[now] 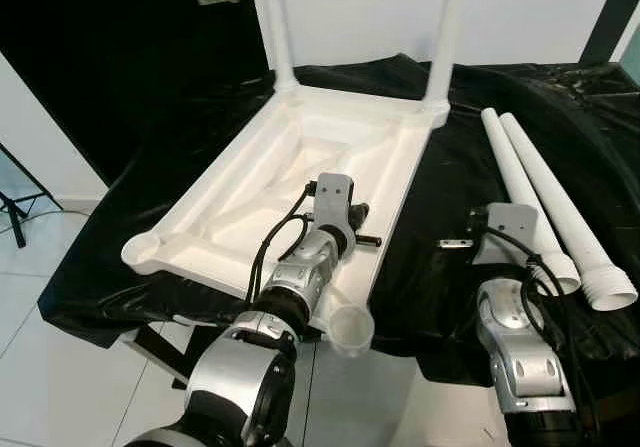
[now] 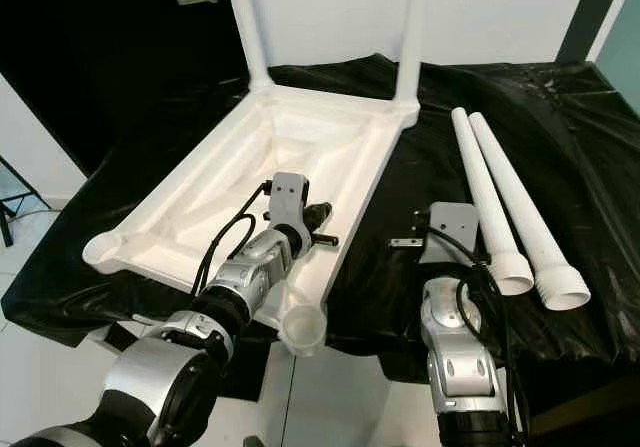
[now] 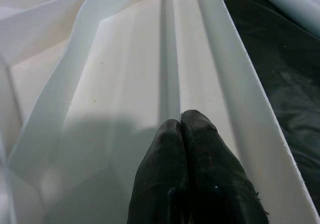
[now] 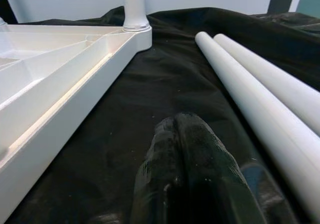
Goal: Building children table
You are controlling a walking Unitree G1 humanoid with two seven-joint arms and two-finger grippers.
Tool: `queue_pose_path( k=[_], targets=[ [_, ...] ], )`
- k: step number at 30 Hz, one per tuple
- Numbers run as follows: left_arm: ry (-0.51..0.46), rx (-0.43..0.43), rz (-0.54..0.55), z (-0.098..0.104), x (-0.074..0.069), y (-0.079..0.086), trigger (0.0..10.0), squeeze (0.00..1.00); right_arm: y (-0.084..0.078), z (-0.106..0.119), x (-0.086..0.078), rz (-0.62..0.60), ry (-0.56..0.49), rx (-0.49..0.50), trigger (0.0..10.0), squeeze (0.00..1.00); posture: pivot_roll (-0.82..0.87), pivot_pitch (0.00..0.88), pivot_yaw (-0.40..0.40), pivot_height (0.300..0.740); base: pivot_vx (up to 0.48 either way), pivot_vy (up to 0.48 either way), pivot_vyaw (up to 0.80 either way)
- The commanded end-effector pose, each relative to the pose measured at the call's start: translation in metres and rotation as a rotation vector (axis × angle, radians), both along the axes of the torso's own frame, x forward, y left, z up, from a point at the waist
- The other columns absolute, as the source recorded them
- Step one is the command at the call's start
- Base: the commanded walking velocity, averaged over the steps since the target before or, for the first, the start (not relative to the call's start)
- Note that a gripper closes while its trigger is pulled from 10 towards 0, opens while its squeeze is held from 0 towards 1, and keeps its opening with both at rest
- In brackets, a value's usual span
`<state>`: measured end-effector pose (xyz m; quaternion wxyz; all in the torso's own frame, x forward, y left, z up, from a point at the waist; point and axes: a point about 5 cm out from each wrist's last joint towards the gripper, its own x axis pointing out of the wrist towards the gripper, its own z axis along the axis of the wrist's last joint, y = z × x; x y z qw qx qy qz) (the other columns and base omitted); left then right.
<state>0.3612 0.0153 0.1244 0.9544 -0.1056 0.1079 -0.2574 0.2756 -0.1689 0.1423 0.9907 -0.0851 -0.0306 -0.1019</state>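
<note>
— What lies where?

— The white moulded plastic table top (image 1: 300, 177) rests upside down on the black-draped tabletop (image 1: 450, 267), two white legs (image 1: 278, 27) already standing in its far corners. The left pincer (image 3: 182, 129), fingers pressed together, hovers inside its hollow by the near right rail.

— And the spare parts?

— Two loose white plastic tube legs (image 1: 545, 202) lie side by side, just beside and outward of the right pincer (image 4: 182, 129), also pressed together, empty. Their long axes run away from it, the flared ends nearest. The right arm is plainly closer, I judge.
</note>
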Motion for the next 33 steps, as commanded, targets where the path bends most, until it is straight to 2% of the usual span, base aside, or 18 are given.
queue_pose_path(
  k=[1,6,8,11,12,13,14,17,18,20,21,25,26,27,28,29,31,33],
  targets=[
    [-0.097,-0.162,-0.122,0.017,-0.009,-0.025,10.0,0.0,0.002,-0.002,-0.002,0.003,0.009,0.008,10.0,0.0,-0.17,0.0,0.083,0.74,0.0,0.0,0.0],
    [-0.091,-0.21,-0.206,0.014,-0.014,-0.023,10.0,0.0,0.002,-0.003,-0.002,-0.001,0.012,0.01,10.0,0.0,-0.17,0.0,0.083,0.74,0.0,0.0,0.0],
    [-0.101,-0.293,-0.325,0.015,-0.021,-0.021,10.0,0.0,0.002,-0.004,-0.003,-0.004,0.016,0.011,10.0,0.0,-0.16,0.0,0.083,0.74,0.0,0.0,0.0],
    [-0.11,-0.334,-0.38,0.014,-0.025,-0.018,10.0,0.0,0.002,-0.005,-0.003,-0.003,0.022,0.012,10.0,0.0,-0.16,0.0,0.081,0.74,0.0,0.0,0.0],
    [-0.107,-0.342,-0.383,0.012,-0.025,-0.018,10.0,0.44,0.002,-0.006,-0.003,-0.001,0.023,0.013,10.0,0.0,-0.15,0.0,0.081,0.74,0.0,0.0,0.0],
    [-0.107,-0.342,-0.383,0.012,-0.025,-0.018,10.0,0.44,0.002,-0.006,-0.003,-0.001,0.023,0.013,10.0,0.0,-0.15,0.0,0.081,0.74,0.0,0.0,0.0],
    [-0.103,-0.346,-0.381,0.012,-0.026,-0.018,10.0,1.0,0.003,-0.006,-0.002,0.0,0.024,0.014,10.0,0.0,-0.15,0.0,0.081,0.74,0.0,0.0,0.0],
    [-0.114,-0.37,-0.41,0.014,-0.029,-0.023,10.0,1.0,0.004,-0.006,-0.001,0.005,0.024,0.014,10.0,0.0,-0.15,0.0,0.079,0.74,0.0,0.0,0.0],
    [-0.134,-0.39,-0.441,0.019,-0.032,-0.026,10.0,0.76,0.005,-0.006,-0.001,0.007,0.025,0.014,10.0,0.0,-0.15,0.0,0.079,0.74,0.0,0.0,0.0],
    [-0.155,-0.408,-0.473,0.023,-0.035,-0.029,10.0,0.76,0.005,-0.006,-0.001,0.008,0.025,0.014,10.0,0.0,-0.15,0.0,0.08,0.74,0.0,0.0,0.0],
    [-0.181,-0.44,-0.526,0.03,-0.038,-0.029,10.0,0.0,0.005,-0.006,-0.001,0.008,0.026,0.013,10.0,0.0,-0.16,0.0,0.082,0.74,0.0,0.0,0.0],
    [-0.195,-0.473,-0.605,0.036,-0.043,-0.025,10.0,0.0,0.004,-0.006,-0.002,0.006,0.028,0.012,10.0,0.0,-0.16,0.0,0.083,0.74,0.0,0.0,0.0],
    [-0.198,-0.5,-0.723,0.037,-0.05,-0.012,10.0,0.0,0.003,-0.007,-0.003,0.001,0.031,0.011,10.0,0.0,-0.17,0.0,0.085,0.74,0.0,0.0,0.0],
    [-0.198,-0.5,-0.723,0.037,-0.05,-0.012,10.0,0.0,0.003,-0.007,-0.003,0.001,0.031,0.011,10.0,0.0,-0.17,0.0,0.085,0.74,0.0,0.0,0.0],
    [-0.195,-0.511,-0.813,0.037,-0.056,0.001,10.0,0.0,0.003,-0.008,-0.003,-0.004,0.034,0.009,10.0,0.0,-0.17,0.0,0.086,0.74,0.0,0.0,0.0],
    [-0.195,-0.494,-0.888,0.033,-0.062,0.017,10.0,0.0,0.002,-0.008,-0.004,-0.009,0.036,0.008,10.0,0.0,-0.17,0.0,0.087,0.74,0.0,0.0,0.0],
    [-0.187,-0.469,-0.938,0.028,-0.066,0.03,10.0,0.0,0.001,-0.008,-0.004,-0.012,0.036,0.007,10.0,0.0,-0.17,0.0,0.087,0.74,0.0,0.0,0.0],
    [-0.18,-0.365,-0.989,0.015,-0.07,0.047,10.0,0.0,0.0,-0.008,-0.004,-0.015,0.037,0.006,10.0,0.0,-0.17,0.0,0.088,0.74,0.0,0.0,0.0]
  ],
)
